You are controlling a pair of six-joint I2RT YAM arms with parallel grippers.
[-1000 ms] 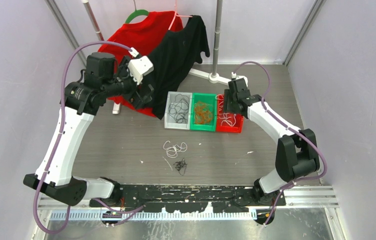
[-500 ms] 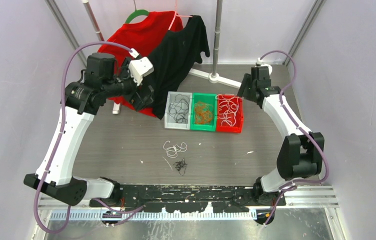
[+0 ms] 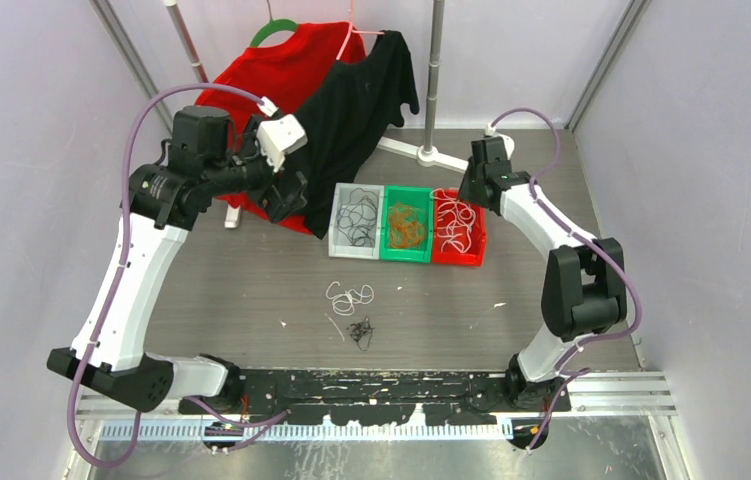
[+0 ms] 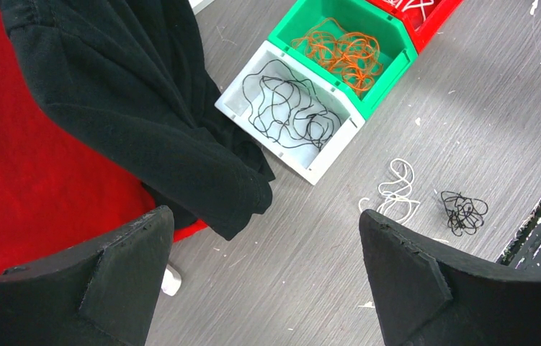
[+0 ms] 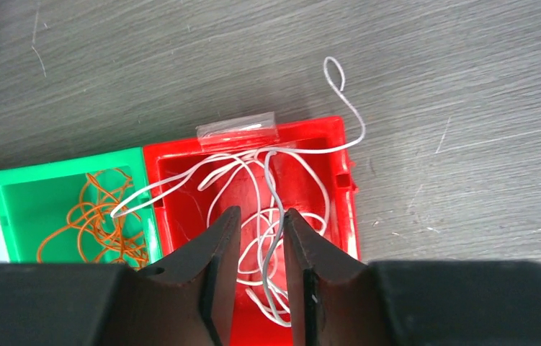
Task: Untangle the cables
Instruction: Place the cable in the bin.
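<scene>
White cables point(image 5: 280, 209) looped, spilling over red bin point(image 5: 314, 131)

Grey wood-grain tabletop point(image 3: 251, 280), pale lilac walls point(image 3: 21, 150) L & R; red shirt point(image 3: 291, 70) + black shirt point(image 3: 361, 100) hung at back.

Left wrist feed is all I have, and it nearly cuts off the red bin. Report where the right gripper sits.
Observer: The right gripper is over the red bin, jaws slightly apart, with one strand of the white cables between them, not visibly pinched.
Operator: Say whether the white cables are all inside that bin.
Observer: No. One loop hangs over the far rim onto the table.
Operator: Check the green bin side too.
Observer: Another white strand crosses the shared wall into the green bin and ends by the orange cables.
</scene>
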